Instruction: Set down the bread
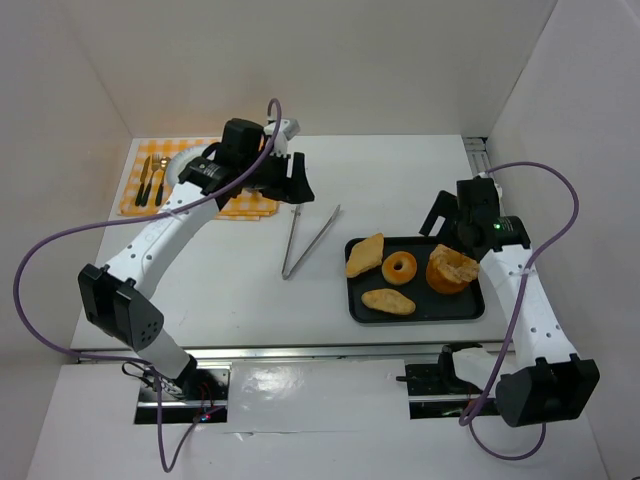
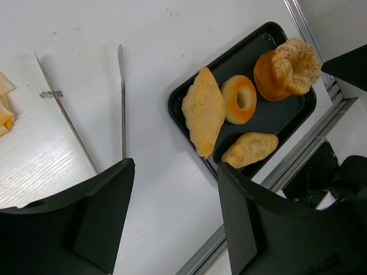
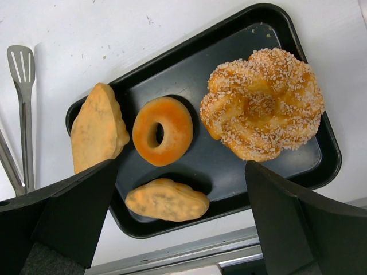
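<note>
White tabletop, white walls, even light. My right claw (image 3: 180, 166): spread wide, empty, hanging over the black tray (image 3: 269, 8). My left claw (image 2: 172, 172): also wide and empty, off by the checkered cloth (image 1: 255, 208). All the bread sits on the tray: sugared bun (image 3: 261, 103), ring (image 3: 175, 129), oblong roll (image 3: 166, 199), and flat pastry (image 3: 96, 129) lapping the rim. Risks, as I judge them: the pieces are packed close, so a spread finger could shove a neighbour. The bun's crust may crumble when pinched. The tongs (image 1: 312, 241) lie loose across the carry path.

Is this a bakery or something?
Probably not a real one. It looks like a robot test booth: plain white walls, a black tray holding a doughnut, and metal tongs on the table.
</note>
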Robot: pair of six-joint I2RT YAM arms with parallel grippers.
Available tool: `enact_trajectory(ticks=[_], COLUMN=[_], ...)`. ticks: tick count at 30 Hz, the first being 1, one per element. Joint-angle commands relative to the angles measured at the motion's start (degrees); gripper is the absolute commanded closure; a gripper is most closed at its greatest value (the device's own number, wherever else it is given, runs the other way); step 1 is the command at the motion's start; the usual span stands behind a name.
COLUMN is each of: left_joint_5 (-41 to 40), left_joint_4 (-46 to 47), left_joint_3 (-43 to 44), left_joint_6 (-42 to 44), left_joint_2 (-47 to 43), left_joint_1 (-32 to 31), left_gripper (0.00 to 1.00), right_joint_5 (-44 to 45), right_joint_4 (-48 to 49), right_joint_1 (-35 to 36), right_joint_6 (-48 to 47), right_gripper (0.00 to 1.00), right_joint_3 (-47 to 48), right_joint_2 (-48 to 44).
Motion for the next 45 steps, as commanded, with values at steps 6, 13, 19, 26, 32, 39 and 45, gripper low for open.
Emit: enact_trajectory(ticks=[6, 13, 19, 26, 32, 39, 45], left_joint_5=[3.43, 4.58, -6.13, -18.36, -21.6, -27.06, -27.06], left_joint_4=[2.7, 3.23, 4.55, 2.34, 4.64, 3.49, 4.81], left_joint_3=[-1.23, -2.28, -9.12, -18.17, -23.46, -21.97, -17.58], left_joint_6=[-0.3, -0.3, -2.58, -3.12, -4.34, -5.93, -5.93], left_joint_2=[-0.71, -1.24, -2.47, 0.25, 6.65, 14.21, 20.11], left_joint_1=[2.64, 3.17, 2.64, -1.4, -6.76, -7.47, -7.47], left_gripper=[0.28, 0.28, 0.28, 0.21, 0.14, 0.06, 0.06], right_joint_5=[1.09, 1.09, 1.09, -0.75, -1.37, -1.37, -2.42], right_joint_4=[-0.02, -0.02, -0.02, 1.21, 2.35, 1.83, 2.88], right_joint_1=[-0.14, -0.14, -0.14, -0.14, -0.14, -0.14, -0.14], right_joint_6=[0.34, 0.34, 0.34, 0.34, 0.34, -0.19, -0.19], right_gripper=[0.0, 0.0, 0.0, 0.0, 0.0, 0.0, 0.0], right_joint_3=[0.06, 0.06, -0.47, -1.79, -0.65, -0.64, -1.17], right_joint_2=[-2.51, -1.9, -2.51, -2.43, -1.28, -1.28, -1.81])
